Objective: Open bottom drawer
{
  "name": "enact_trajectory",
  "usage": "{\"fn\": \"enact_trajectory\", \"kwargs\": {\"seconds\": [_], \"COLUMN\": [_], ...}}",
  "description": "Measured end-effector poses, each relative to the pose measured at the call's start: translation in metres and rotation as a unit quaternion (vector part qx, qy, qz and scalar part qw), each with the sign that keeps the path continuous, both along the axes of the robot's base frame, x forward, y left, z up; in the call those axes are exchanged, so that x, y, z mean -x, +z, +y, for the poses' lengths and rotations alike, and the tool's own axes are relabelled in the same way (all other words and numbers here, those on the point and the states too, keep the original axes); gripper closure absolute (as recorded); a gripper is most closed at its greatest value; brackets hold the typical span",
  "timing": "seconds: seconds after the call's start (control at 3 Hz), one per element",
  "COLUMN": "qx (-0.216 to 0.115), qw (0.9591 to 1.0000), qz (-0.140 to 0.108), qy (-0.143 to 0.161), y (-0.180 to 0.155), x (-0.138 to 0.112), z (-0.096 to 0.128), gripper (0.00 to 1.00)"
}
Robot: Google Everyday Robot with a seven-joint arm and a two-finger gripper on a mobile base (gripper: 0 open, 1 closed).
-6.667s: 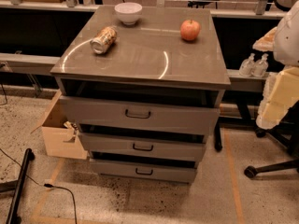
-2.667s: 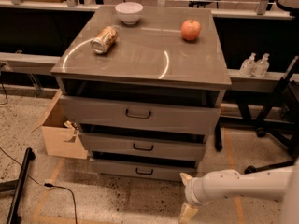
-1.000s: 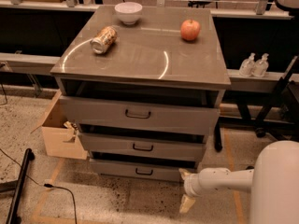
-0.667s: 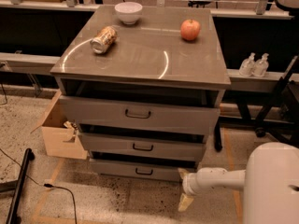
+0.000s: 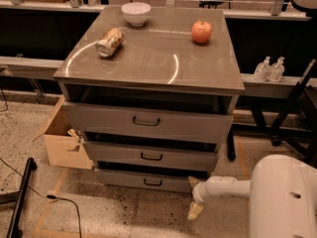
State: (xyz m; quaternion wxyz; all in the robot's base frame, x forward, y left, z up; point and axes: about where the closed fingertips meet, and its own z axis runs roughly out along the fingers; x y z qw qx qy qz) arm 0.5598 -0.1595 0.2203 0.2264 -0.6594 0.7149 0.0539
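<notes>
Low near the floor, the pincer (image 5: 195,203) hangs just beside the right end of the bottom drawer (image 5: 148,181), the lowest of three fronts. It is spread wide open.

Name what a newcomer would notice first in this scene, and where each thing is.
The grey cabinet fills the middle, with a white bowl, a tipped can and a red apple on top. The robot's gripper hangs low at the right, near the right end of the bottom drawer.
</notes>
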Motion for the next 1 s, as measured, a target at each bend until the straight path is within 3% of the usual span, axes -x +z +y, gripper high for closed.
{"fn": "enact_trajectory", "kwargs": {"seconds": [1.0], "qx": [-0.010], "qw": [0.9998], "qz": [-0.008], "qy": [0.013], "y": [-0.026], "x": [-0.036], "z": [0.013], "gripper": [0.00]}}
